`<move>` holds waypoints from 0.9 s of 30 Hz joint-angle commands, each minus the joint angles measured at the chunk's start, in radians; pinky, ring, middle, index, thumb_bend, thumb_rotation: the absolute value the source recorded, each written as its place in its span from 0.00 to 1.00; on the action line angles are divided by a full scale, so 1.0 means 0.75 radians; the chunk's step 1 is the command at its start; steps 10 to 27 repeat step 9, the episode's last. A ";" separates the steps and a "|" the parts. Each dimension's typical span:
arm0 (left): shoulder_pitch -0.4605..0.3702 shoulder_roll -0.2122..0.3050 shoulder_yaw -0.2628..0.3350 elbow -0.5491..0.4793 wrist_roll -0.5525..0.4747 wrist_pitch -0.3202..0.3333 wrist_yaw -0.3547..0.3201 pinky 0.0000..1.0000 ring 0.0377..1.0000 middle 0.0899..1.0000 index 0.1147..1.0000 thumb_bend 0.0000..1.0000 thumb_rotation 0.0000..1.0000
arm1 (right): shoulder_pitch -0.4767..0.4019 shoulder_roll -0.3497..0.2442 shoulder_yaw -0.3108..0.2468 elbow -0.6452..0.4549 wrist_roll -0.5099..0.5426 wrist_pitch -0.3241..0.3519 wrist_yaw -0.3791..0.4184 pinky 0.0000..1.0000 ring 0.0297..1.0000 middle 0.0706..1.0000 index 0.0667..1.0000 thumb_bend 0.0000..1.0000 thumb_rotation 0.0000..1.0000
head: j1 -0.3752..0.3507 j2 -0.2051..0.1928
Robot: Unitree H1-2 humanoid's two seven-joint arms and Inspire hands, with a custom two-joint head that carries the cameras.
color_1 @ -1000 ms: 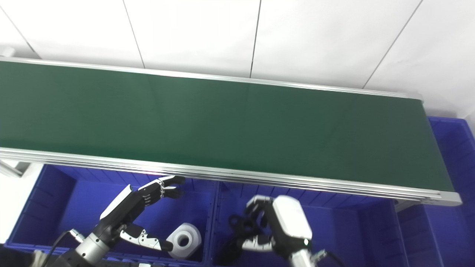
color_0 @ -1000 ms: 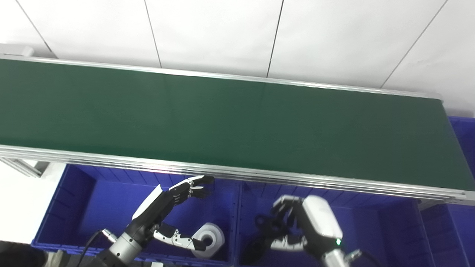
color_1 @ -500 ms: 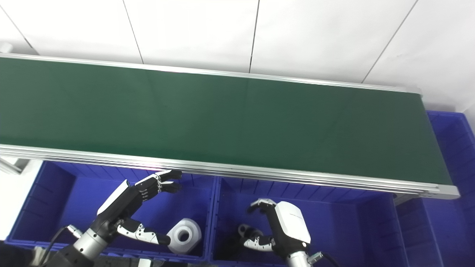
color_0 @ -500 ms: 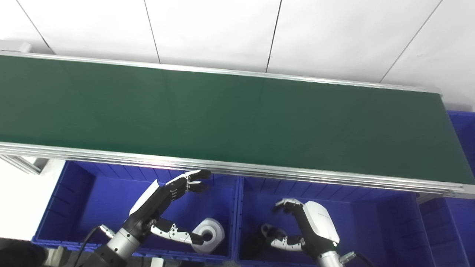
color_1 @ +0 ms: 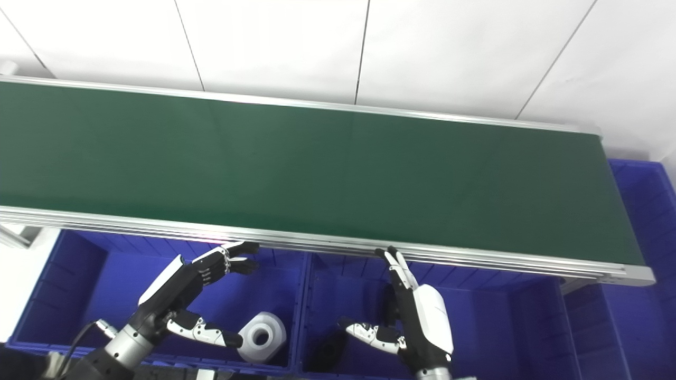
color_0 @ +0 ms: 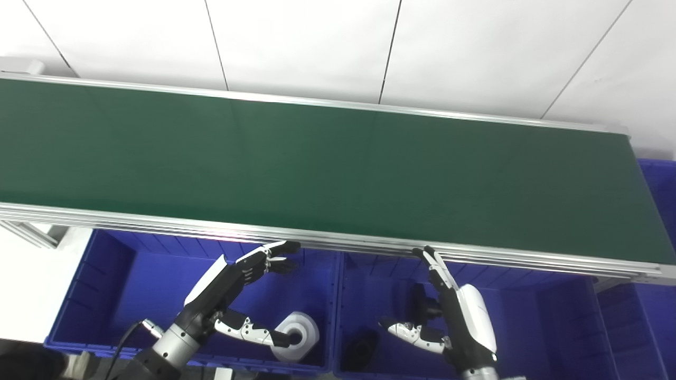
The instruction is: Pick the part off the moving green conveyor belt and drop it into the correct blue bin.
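The green conveyor belt [color_0: 317, 158] carries no part. My left hand [color_0: 232, 282] is open and empty, fingers spread, over the left blue bin [color_0: 105, 274], just below the belt's near rail. My right hand [color_0: 457, 314] is open and empty, fingers straight and pointing up at the rail, over the middle blue bin [color_0: 533, 322]. A black part [color_0: 362, 348] lies on that bin's floor, left of my right hand. Another dark shape [color_0: 420, 306] shows just behind the right palm; I cannot tell what it is. A white ring-shaped part [color_0: 300, 333] lies in the left bin.
The belt's aluminium near rail [color_0: 158, 224] overhangs the back of both bins. A third blue bin [color_0: 660, 179] stands at the belt's right end. A white tiled wall [color_0: 317, 47] rises behind the belt.
My right hand was shut on a black part over the middle bin; it has opened, the fingers now stretch up toward the rail, and the part lies in the bin. The left hand has barely moved.
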 commanded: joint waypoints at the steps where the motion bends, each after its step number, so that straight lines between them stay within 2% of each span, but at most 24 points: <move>1: -0.001 0.006 0.005 -0.042 0.011 -0.035 0.001 0.76 0.76 0.84 0.82 0.70 0.17 | 0.035 0.029 -0.001 -0.079 0.093 -0.088 0.000 0.74 0.87 0.92 0.90 0.65 0.46 | 0.000 0.002; 9: -0.006 0.000 0.002 -0.040 0.023 -0.034 0.008 0.75 0.76 0.84 0.82 0.70 0.19 | 0.073 0.032 0.030 -0.126 0.181 -0.093 0.074 0.72 0.84 0.90 0.89 0.65 0.52 | -0.003 -0.005; 27: -0.006 0.000 0.002 -0.040 0.023 -0.034 0.008 0.75 0.76 0.84 0.82 0.70 0.19 | 0.073 0.032 0.030 -0.126 0.181 -0.093 0.074 0.72 0.84 0.90 0.89 0.65 0.52 | -0.003 -0.005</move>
